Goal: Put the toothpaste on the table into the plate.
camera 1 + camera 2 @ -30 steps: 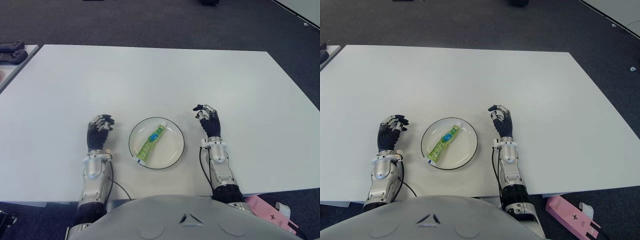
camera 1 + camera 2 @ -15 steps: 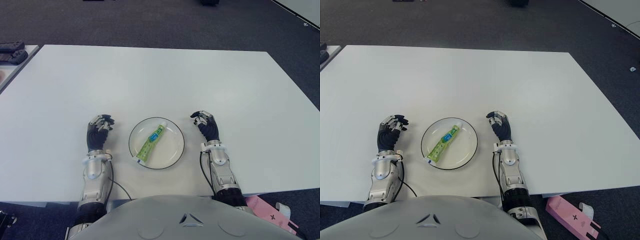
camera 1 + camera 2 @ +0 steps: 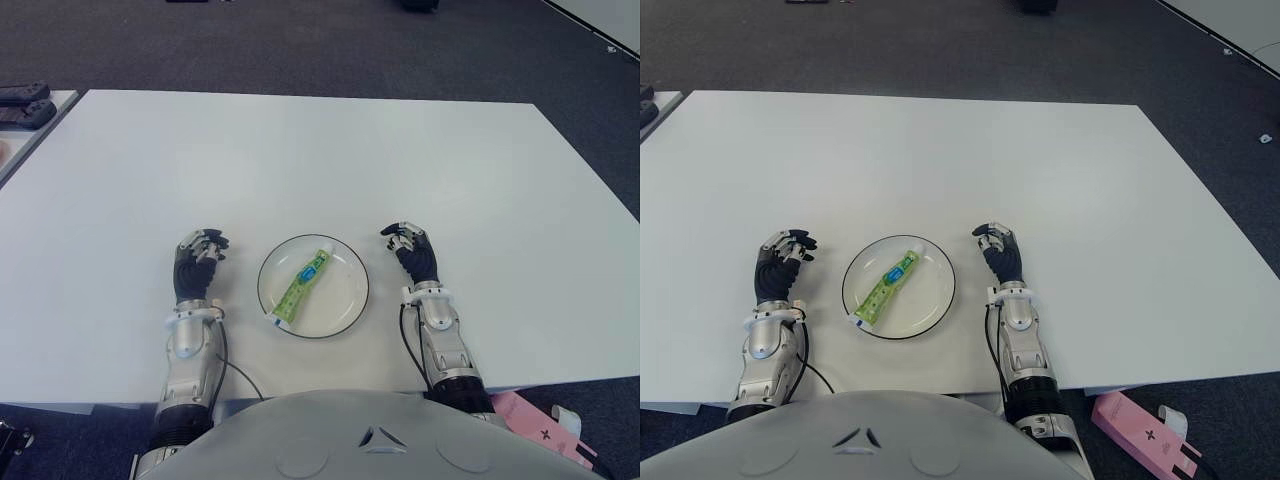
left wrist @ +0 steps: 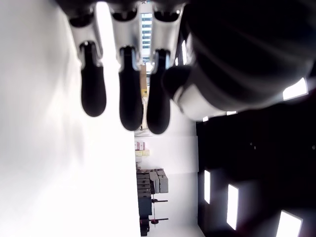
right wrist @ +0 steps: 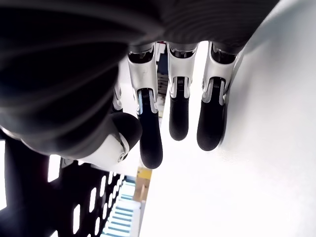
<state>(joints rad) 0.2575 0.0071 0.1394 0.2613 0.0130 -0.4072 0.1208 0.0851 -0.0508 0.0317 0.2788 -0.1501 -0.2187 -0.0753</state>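
A green toothpaste tube (image 3: 302, 281) lies slantwise inside the white, dark-rimmed plate (image 3: 346, 303) near the table's front edge. My right hand (image 3: 411, 248) is just right of the plate, down by the table, fingers loosely curled and holding nothing. Left of the plate is my left hand (image 3: 199, 256), idle, its fingers relaxed around nothing. Each wrist view shows only that hand's own dark fingertips (image 5: 178, 121) over the white tabletop (image 4: 44, 163), with no object between them.
The white table (image 3: 320, 160) stretches wide and bare behind the plate. Dark objects (image 3: 22, 105) sit on a neighbouring surface at the far left. A pink box (image 3: 1140, 432) lies on the floor at the lower right.
My right hand has moved only slightly and is still beside the plate's upper right. The toothpaste, plate and left hand have not moved.
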